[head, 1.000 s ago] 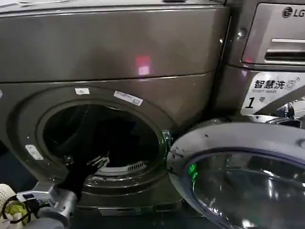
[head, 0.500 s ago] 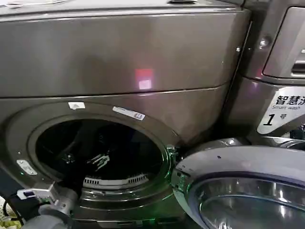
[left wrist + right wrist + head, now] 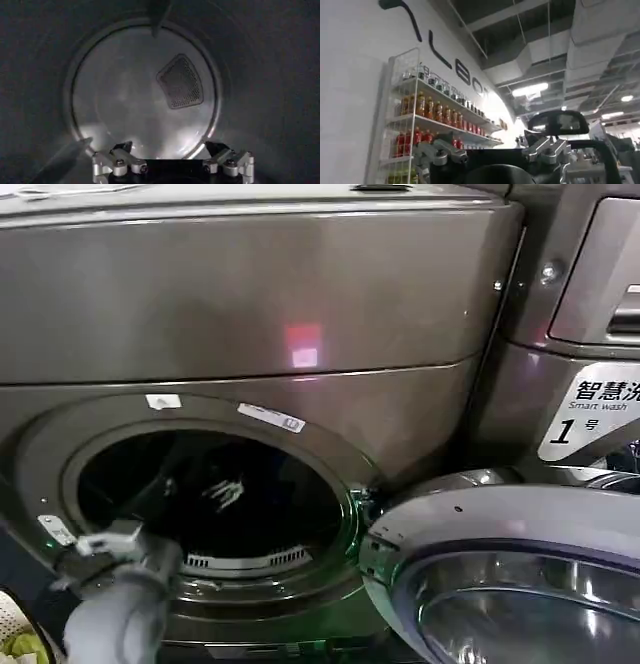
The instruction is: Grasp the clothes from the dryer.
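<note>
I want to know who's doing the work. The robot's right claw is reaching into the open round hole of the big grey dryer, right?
Not quite: it's the left claw, not the right. The head view shows the left arm going through the dryer's open round hole, and the left wrist view looks straight into the drum with its fingers spread open. The right claw is pointed up at shelves of bottles.

"Smart wash", "1" on neighbouring machine (image 3: 590,424)

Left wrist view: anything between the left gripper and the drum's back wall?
Nothing: in the left wrist view the stretch from the left gripper, fingers spread, to the dryer's back wall is bare drum, no clothes visible.
</note>
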{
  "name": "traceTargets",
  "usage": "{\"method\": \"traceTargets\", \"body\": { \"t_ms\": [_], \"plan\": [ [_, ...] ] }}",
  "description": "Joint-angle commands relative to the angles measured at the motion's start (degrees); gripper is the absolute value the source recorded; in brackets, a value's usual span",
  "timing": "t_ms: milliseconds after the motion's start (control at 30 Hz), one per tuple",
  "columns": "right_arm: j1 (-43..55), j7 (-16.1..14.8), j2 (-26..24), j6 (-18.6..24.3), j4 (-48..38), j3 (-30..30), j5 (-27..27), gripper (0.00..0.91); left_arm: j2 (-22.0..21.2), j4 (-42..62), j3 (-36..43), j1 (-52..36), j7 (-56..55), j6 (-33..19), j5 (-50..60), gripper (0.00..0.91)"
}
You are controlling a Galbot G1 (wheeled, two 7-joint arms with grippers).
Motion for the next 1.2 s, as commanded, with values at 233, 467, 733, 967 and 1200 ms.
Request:
{"method": "traceTargets", "body": {
  "t_ms": [233, 467, 733, 967, 1200],
  "plan": [
    [0.83, -0.13, -0.48, 0.19, -1.10, -0.12, -0.10, 0.907, 4.34, 34.23, 14.87, -25.34, 13.52, -1.06, 7.66, 0.907],
    [1.15, -0.25, -0.49, 0.32, -1.75, -0.33, -0.25, 0.907, 6.22, 46.62, 28.44, -35.87, 28.41, -2.64, 13.48, 0.907],
    [1.19, -0.25, -0.28, 0.46, -2.20, -0.29, -0.45, 0.907, 6.73, 58.07, 42.17, -41.69, 43.85, -5.45, 23.12, 0.907],
    [0.90, -0.27, -0.05, 0.57, -2.56, 0.18, -0.50, 0.907, 6.10, 65.16, 51.29, -44.80, 52.27, -7.54, 36.29, 0.907],
    [0.96, -0.34, 0.03, 0.68, -3.09, 0.24, -0.67, 0.907, 3.97, 68.79, 55.90, -45.67, 50.56, -9.45, 46.74, 0.907]
  ]
}}
